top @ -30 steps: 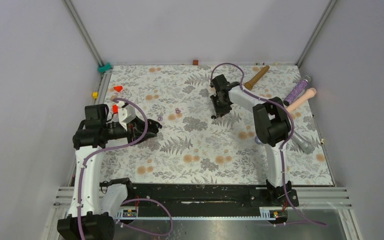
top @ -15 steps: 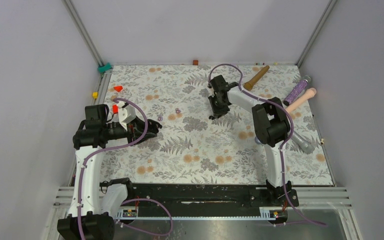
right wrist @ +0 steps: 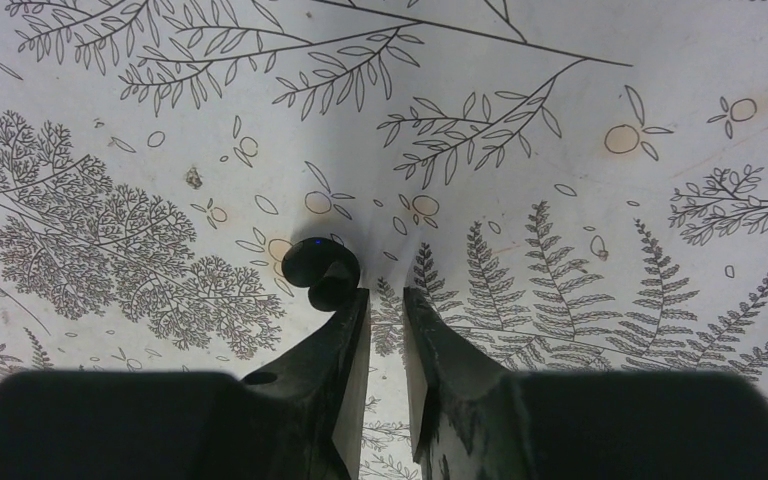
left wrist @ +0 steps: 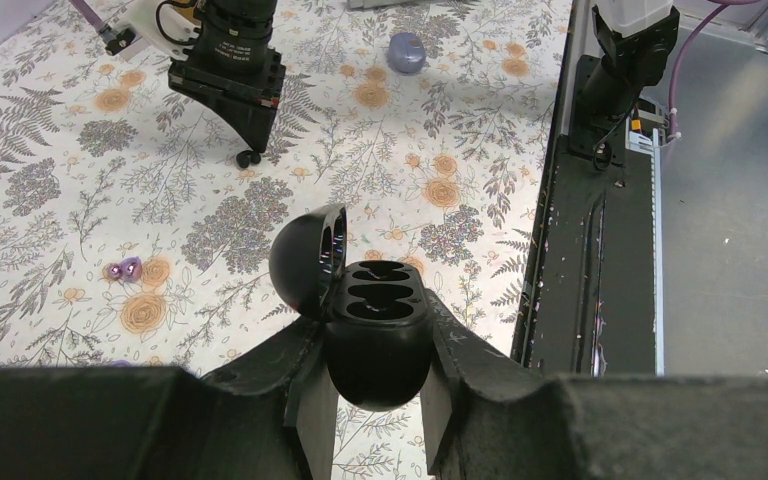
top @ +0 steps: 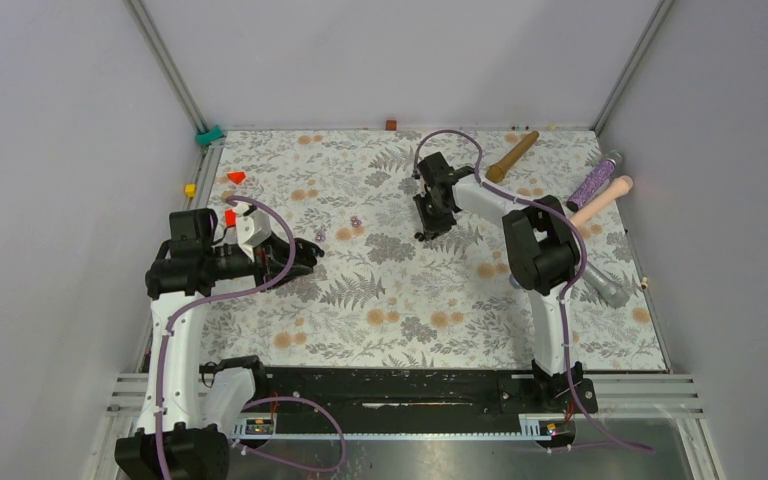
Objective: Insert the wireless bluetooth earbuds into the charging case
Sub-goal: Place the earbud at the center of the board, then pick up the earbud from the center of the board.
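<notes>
My left gripper (left wrist: 375, 400) is shut on the black charging case (left wrist: 378, 330). The case is held above the mat with its lid (left wrist: 305, 262) swung open and its sockets showing empty. In the top view this left gripper (top: 307, 254) hovers at the left of the mat. My right gripper (right wrist: 385, 297) points down at the mat, its jaws a narrow gap apart with nothing between them. A black earbud (right wrist: 320, 272) lies on the mat against the tip of its left finger, outside the gap. A pale purple earbud (left wrist: 125, 268) lies between the arms; the top view shows two purple earbuds (top: 356, 220) (top: 320, 235).
A wooden handle (top: 513, 155), a glittery purple stick (top: 596, 180), a pink stick (top: 605, 198) and a grey tool (top: 605, 288) lie at the right. Red pieces (top: 236, 176) and a yellow block (top: 190, 189) sit at the left edge. A round purple case (left wrist: 405, 52) lies near the right arm's base.
The right gripper has shifted slightly left and to the front, and its jaws have narrowed a little. The left arm and the case have not moved.
</notes>
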### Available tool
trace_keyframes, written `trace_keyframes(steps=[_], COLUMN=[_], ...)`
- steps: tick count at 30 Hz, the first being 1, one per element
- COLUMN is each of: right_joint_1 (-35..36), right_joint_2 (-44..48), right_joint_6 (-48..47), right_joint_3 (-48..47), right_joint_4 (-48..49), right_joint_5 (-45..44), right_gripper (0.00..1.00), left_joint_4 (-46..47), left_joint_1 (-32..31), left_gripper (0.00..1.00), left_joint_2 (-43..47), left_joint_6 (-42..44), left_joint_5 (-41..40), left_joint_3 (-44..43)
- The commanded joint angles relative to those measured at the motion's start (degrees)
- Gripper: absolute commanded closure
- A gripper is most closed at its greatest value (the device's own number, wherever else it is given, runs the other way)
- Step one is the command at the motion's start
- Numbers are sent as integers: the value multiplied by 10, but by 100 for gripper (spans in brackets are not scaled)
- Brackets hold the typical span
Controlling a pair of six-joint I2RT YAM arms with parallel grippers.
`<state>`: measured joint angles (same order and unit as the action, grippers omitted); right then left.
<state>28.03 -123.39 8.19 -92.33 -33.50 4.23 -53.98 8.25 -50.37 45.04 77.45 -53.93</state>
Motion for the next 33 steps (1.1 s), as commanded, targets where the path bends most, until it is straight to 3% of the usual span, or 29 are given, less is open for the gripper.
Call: trace_keyframes(steps=[1,17,24,33], right_joint_1=[11,-6,-24,-44], right_joint_2=[20,44,3,-6], right_joint_6=[8,9,20,23], right_joint_3=[13,16,-6,-16], right_joint_4=[-11,-7,6,16], right_joint_5=[19,44,103,109], right_gripper=[75,77,74,74], left_joint_4=[13,13,13,13], left_joint_1=[4,5,6,6], left_gripper=[100,100,100,100], left_joint_2=[4,6,6,1], left_joint_6=[15,16,15,17], left_joint_5=[30,32,32,33], left_joint_3=[1,1,1,1])
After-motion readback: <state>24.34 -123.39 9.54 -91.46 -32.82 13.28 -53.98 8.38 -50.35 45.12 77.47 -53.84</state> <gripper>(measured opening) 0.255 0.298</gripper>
